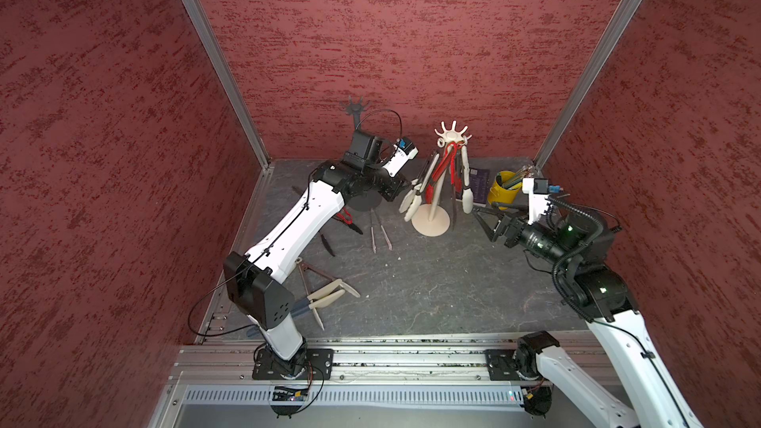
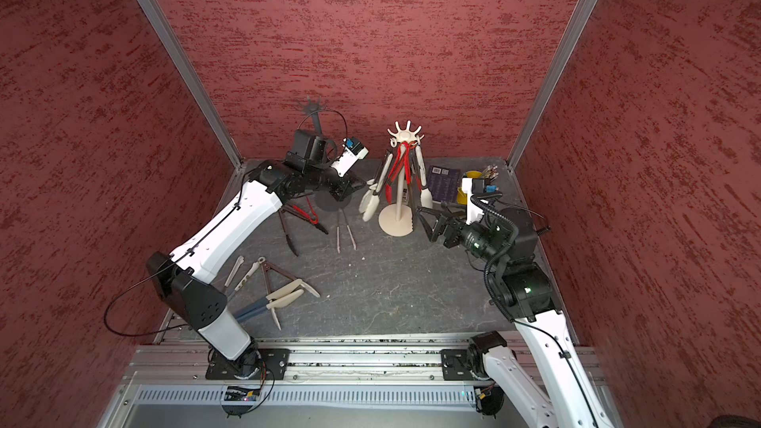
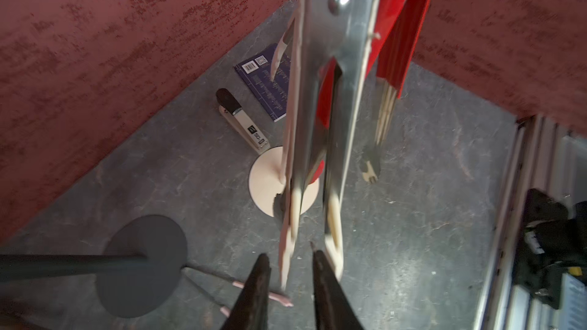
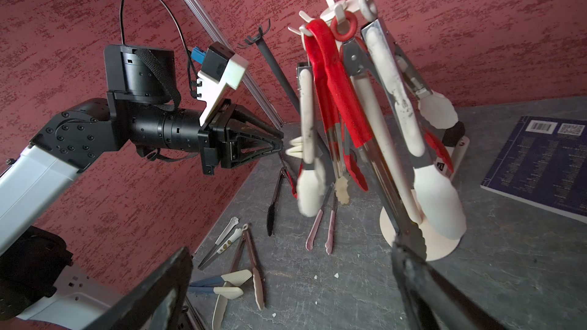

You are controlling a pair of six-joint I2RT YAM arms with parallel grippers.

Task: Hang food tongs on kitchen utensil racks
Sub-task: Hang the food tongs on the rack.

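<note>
Cream-tipped tongs (image 4: 306, 128) hang on the rack (image 1: 452, 133), among red and grey pairs on its crown. I judge them light and springy, stiff and slick along the steel arms, grippy at the silicone tips. I'd pinch high on the arms, leaving the ring free for a hook. Left gripper (image 3: 290, 253) sits just beside their tips, fingers a little apart, clamped on nothing. Right gripper (image 1: 482, 206) hovers across the rack, spread wide, empty. Loose tongs (image 2: 288, 294) lie on the table (image 1: 432, 290) out from the rack; the dark rack (image 1: 354, 107) beside it carries none. Behind the rack, a book (image 4: 540, 160) shows a barcode and QR code, its print too small to read.
</note>
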